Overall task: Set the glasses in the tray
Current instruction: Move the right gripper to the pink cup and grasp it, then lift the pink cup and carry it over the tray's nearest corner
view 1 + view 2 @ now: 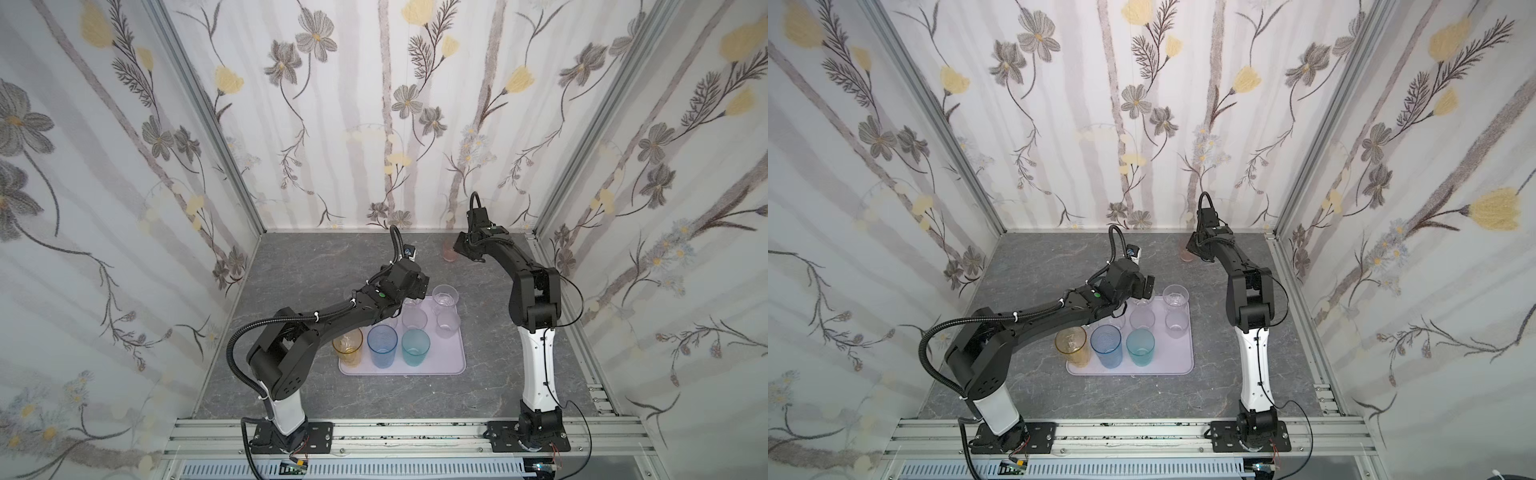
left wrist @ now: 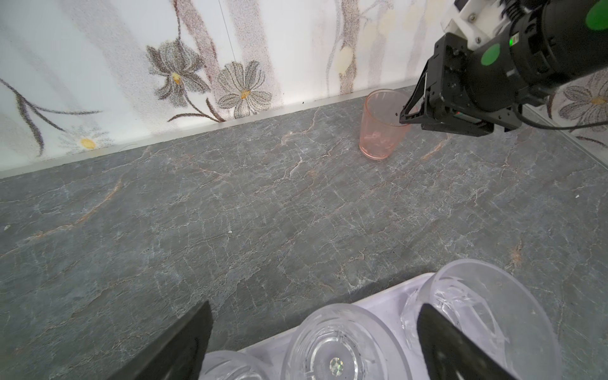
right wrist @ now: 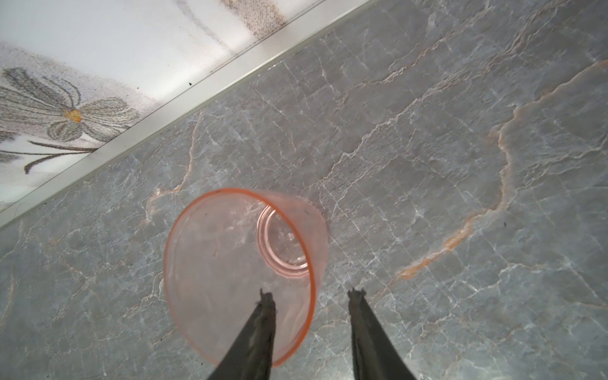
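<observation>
In both top views the tray lies in the lower middle of the frame on the grey table. It carries most of the glasses. An amber glass, a blue glass and a teal glass stand in a row at its lower edge, and several clear glasses stand above them in the frame. The pink glass is not on the tray. It stands upright on the table, higher in the frame and a little right of the middle, close to the back wall. The left claw hangs over the middle of the tray's upper edge, near the centre of the frame. In the left wrist view it is spread very wide, with one clear glass below and between its fingers, and it holds nothing. The right claw is at the pink glass. In the right wrist view it is only partly open. One finger is over the mouth of the glass and the other is outside it, so the wall of the glass is between them. Free space shows beside the outer finger, so the claw does not grip the glass.
</observation>
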